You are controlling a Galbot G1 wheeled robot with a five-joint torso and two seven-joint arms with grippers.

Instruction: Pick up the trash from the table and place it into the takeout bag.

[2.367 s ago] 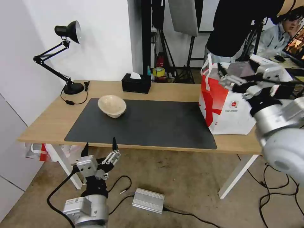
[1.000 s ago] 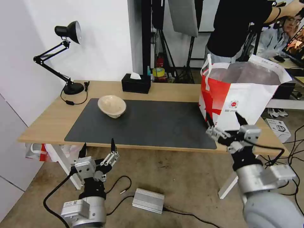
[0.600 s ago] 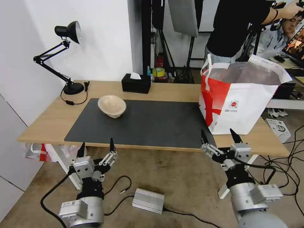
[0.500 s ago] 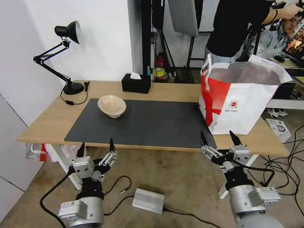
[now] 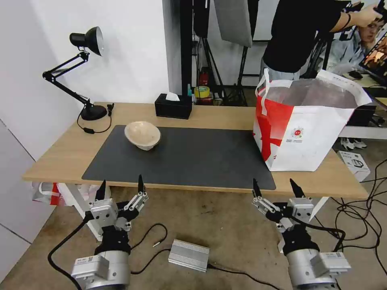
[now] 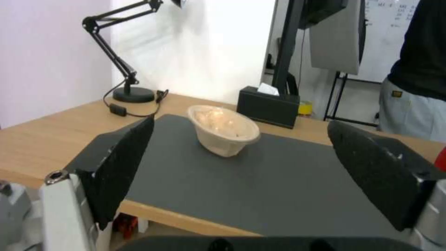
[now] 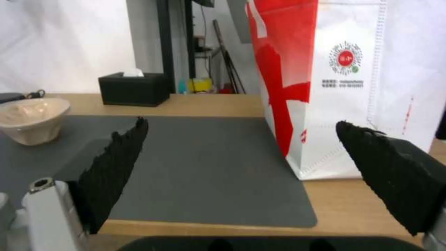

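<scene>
— Since the earlier look, what had shifted?

— Only the right claw [image 5: 275,189]: it had come away from the takeout bag [image 5: 300,129] and sunk to a spot in front of the counter's [image 5: 217,114] front edge, still above the counter's height. It hung there with its fingers spread wide, grasping nothing. The left claw [image 5: 119,190] waited low on the other side, likewise spread and empty.

— And the trash?

— One beige pulp bowl [image 5: 142,135] sat tilted on the dark mat [image 5: 193,157], well apart from the bag. It looked light and thin-walled, probably stiff enough to pinch yet easy to crush or skid. Its raised rim seemed the best place to take hold, one finger inside, one outside.

— Anything unclear?

— The bag's foil-lined inside was hidden below its mouth, so its contents couldn't be told. Whatever lay in the bowl was too faint to make out.
</scene>
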